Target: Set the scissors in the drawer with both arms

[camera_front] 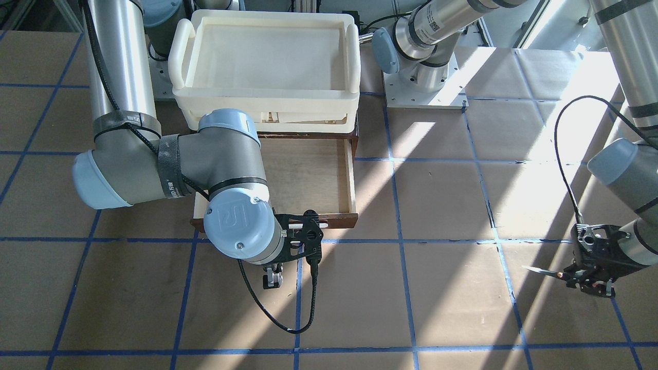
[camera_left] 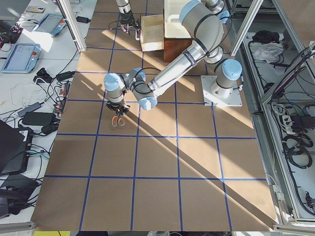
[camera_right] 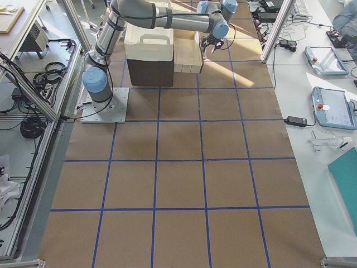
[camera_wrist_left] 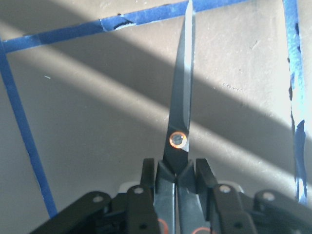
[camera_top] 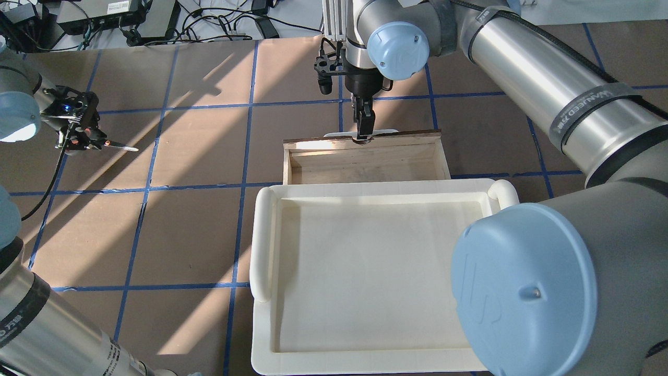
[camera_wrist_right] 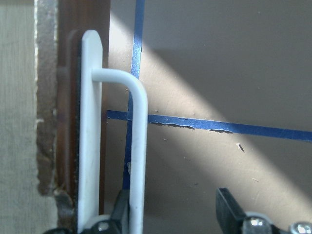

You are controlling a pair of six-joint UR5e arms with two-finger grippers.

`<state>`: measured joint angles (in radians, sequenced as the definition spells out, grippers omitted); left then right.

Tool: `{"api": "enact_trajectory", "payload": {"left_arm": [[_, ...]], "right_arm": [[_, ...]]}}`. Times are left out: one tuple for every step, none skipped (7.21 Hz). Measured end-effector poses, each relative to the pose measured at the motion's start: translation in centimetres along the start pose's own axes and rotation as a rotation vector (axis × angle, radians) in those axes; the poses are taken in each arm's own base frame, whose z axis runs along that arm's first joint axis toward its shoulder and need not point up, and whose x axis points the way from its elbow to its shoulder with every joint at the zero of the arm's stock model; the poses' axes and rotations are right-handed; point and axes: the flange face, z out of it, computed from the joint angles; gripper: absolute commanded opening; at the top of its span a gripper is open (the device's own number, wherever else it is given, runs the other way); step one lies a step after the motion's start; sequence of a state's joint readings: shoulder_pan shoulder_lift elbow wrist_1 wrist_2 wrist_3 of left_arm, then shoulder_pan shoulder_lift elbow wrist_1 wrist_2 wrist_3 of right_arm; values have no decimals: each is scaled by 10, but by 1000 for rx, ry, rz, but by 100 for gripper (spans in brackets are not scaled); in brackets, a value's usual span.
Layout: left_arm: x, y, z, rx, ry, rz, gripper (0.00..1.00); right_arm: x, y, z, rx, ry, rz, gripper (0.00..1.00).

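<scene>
Two grippers, two jobs.

Overhead: right gripper (camera_top: pixel 362 134) pointing straight down onto the white handle (camera_top: pixel 389 131) of the drawer (camera_top: pixel 313 166), standing open beneath the cream tray (camera_top: pixel 262 235) at the middle of the robot's edge and facing the operators' edge. Pale interior bare, ready to receive. Left gripper (camera_top: pixel 90 143) out over the left half of the table (camera_top: pixel 198 235), nearer the operators' edge, carrying the scissors (camera_top: pixel 121 147), well apart from the drawer.

Front-facing: same layout mirrored, with a slim blade tip jutting from the left gripper toward the table's middle, above the blue tape lines (camera_front: pixel 437 240).

Left end: left gripper aimed steeply down, a fleck of scissor orange just under it. Impossible to tell the clearance from the table.

Right end: right gripper tiny at the drawer, too small for judging.

Left wrist: fingers (camera_wrist_left: pixel 204 173) pressed together on the scissors just behind the orange-ringed pivot (camera_wrist_left: pixel 178 140), blades shut and leading. Probably gripped there to keep the blades closed and the point steerable into the shallow box.

Right wrist: jaws apart, clamped on nothing. One finger tucked between white handle and dark front (camera_wrist_right: pixel 68 122), the other well outside. Apparently a hook hold, enough for keeping the drawer out without squeezing.

Next, by judgement: carrying the scissors across to the open drawer.
</scene>
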<state>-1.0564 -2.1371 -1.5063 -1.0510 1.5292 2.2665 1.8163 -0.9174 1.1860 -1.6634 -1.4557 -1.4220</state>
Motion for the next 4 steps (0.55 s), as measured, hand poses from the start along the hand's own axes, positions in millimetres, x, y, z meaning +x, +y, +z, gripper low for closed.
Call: {"api": "enact_trajectory", "payload": {"left_arm": [[-2, -19, -18, 8, 11, -6, 0], [-4, -40, -37, 12, 18, -12, 0], [-7, -63, -56, 14, 21, -14, 0], [-10, -89, -73, 14, 21, -12, 0]], "right_arm": [[1, 0, -1, 0, 7, 5, 85], [1, 1, -2, 1, 10, 10, 100], [1, 1, -2, 2, 11, 19, 100], [0, 1, -4, -1, 14, 32, 100]]}}
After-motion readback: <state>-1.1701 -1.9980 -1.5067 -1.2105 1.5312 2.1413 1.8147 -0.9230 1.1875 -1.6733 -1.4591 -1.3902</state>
